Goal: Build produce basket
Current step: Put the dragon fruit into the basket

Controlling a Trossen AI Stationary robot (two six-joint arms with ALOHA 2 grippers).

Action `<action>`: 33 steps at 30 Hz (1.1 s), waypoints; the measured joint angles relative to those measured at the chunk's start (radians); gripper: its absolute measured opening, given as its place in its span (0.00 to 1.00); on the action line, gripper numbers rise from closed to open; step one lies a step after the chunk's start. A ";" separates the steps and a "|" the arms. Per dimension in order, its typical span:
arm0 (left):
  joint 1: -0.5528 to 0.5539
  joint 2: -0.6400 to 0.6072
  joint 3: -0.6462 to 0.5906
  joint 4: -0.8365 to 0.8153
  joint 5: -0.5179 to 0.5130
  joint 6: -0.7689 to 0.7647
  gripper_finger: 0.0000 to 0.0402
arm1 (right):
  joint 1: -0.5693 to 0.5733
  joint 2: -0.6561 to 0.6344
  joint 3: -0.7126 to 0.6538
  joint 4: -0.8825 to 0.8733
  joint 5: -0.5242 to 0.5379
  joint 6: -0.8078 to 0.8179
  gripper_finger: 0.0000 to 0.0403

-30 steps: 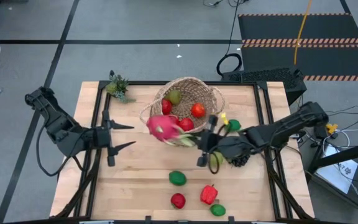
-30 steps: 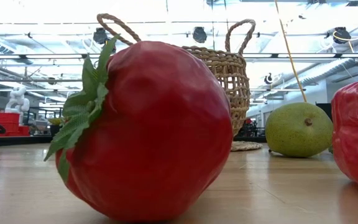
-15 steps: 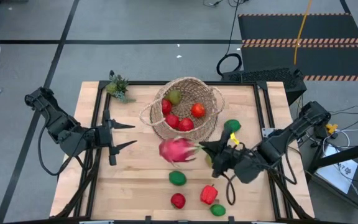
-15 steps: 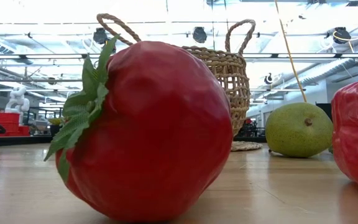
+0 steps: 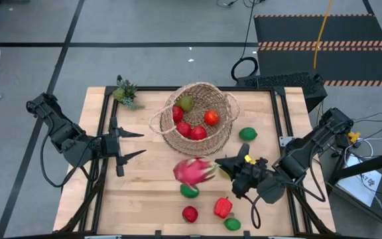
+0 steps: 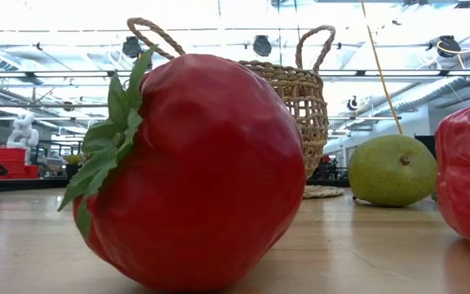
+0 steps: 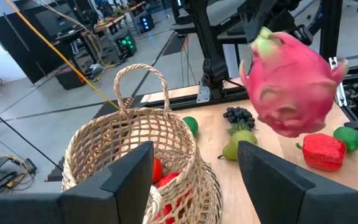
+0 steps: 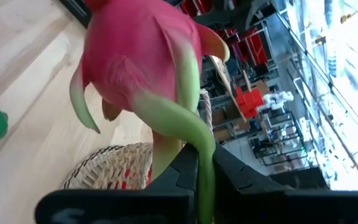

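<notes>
Wooden table (image 5: 144, 192), right pincer (image 5: 225, 163) clamping dragonfruit (image 5: 192, 171) leaf, left pincer (image 5: 130, 145) parted beside basket (image 5: 192, 117)

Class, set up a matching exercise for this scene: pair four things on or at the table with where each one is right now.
Things:
1. dragonfruit
2. red tomato
3. red pepper
4. left gripper

Places:
A. inside the basket
B. open, at the table's left side
C. held by a green leaf tip in the right gripper
D. on the table near the front edge

Pairs: 1-C, 2-A, 3-D, 4-B
</notes>
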 joint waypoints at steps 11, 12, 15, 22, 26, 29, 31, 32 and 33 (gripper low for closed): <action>0.000 0.000 -0.002 0.000 0.000 0.000 0.58 | 0.035 0.001 -0.051 0.000 -0.001 -0.251 0.02; 0.000 0.000 -0.002 0.000 0.000 0.000 0.58 | 0.035 0.001 -0.063 0.005 -0.001 -0.294 0.02; 0.000 0.000 -0.002 0.000 0.000 0.000 0.58 | 0.034 0.002 -0.102 0.068 -0.002 -0.396 0.02; 0.000 0.000 -0.002 0.000 0.000 0.001 0.58 | 0.034 0.002 -0.169 0.312 -0.001 -0.607 0.02; 0.000 0.000 -0.002 0.000 0.000 0.001 0.58 | 0.034 0.001 -0.191 0.374 -0.001 -0.656 0.02; 0.000 0.000 -0.002 0.000 0.000 0.001 0.58 | 0.034 0.001 -0.200 0.395 -0.001 -0.673 0.02; 0.000 0.000 -0.002 0.000 0.000 0.001 0.58 | 0.034 0.001 -0.205 0.405 -0.001 -0.674 0.02; 0.000 0.000 -0.002 0.000 0.000 0.001 0.58 | 0.034 0.001 -0.208 0.406 -0.001 -0.673 0.02; 0.000 0.000 -0.002 0.000 0.000 0.001 0.58 | 0.034 0.001 -0.210 0.405 -0.001 -0.674 0.02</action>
